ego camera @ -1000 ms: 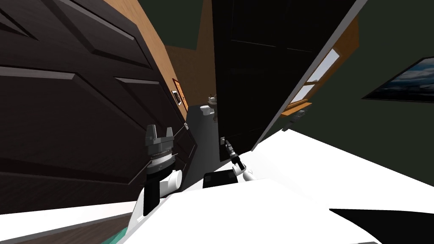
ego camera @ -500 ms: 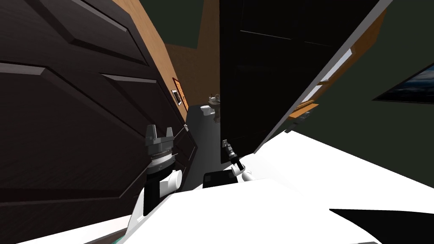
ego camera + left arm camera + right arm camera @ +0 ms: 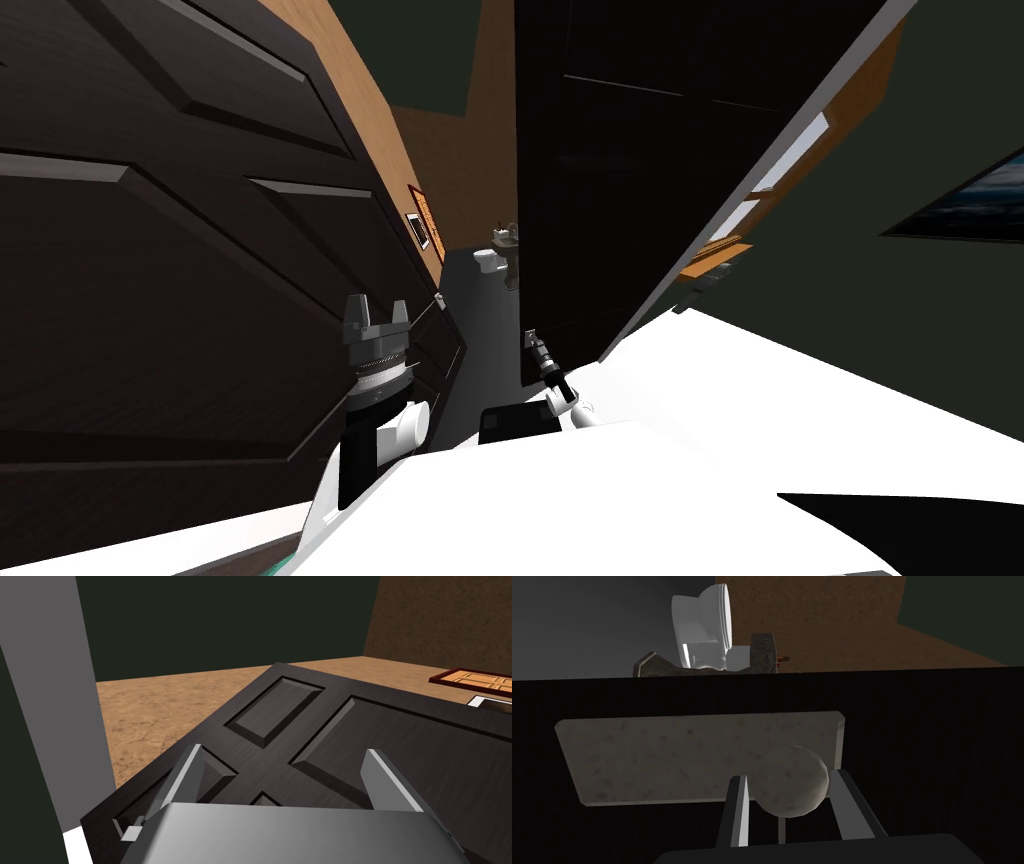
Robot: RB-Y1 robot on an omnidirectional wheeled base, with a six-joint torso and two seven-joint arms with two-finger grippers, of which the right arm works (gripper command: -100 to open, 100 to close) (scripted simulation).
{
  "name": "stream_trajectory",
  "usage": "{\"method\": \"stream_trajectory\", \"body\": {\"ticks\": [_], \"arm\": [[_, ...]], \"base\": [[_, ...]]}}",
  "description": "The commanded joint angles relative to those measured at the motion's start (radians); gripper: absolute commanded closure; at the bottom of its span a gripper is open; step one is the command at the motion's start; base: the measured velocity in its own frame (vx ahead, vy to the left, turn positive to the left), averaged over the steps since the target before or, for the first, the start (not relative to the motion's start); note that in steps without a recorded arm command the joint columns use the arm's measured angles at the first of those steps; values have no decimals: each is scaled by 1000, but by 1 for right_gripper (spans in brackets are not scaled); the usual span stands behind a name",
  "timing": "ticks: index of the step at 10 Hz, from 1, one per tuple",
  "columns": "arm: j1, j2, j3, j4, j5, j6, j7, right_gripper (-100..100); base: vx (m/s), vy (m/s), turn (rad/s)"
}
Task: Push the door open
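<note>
A dark door point(image 3: 620, 150) stands ajar just right of centre, its pale edge slanting up to the right. My right gripper point(image 3: 528, 335) is at its near edge. In the right wrist view the fingers press both sides of a round, speckled grey door knob point(image 3: 789, 786) on a flat plate point(image 3: 662, 756). My left gripper point(image 3: 375, 318) is raised and open, with nothing between its fingers point(image 3: 187, 776). It faces a second dark panelled door point(image 3: 350, 741) on my left point(image 3: 180, 250).
Through the gap between the doors lies a grey floor with a white toilet point(image 3: 488, 260) point(image 3: 704, 631) against an orange-brown wall. A framed picture point(image 3: 420, 225) hangs on that wall. A window point(image 3: 760, 180) and a dark picture point(image 3: 960, 200) are on the right.
The whole head view has shifted a little, so my head or base has moved; the right door's edge now sits further right. Both arms hold their places.
</note>
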Motion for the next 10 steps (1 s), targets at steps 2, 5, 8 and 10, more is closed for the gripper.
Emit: {"method": "stream_trajectory", "body": {"ticks": [2,5,8,10], "arm": [[-2,-13,-17,2,-7,-1,8,100],[-5,-28,-46,5,-19,-2,21,100],[-8,-37,-71,7,-29,-3,33,100],[-9,-32,-67,10,-33,-1,30,-100]], "base": [[125,45,-37],[189,49,-46],[110,8,-55],[-129,68,-92]]}}
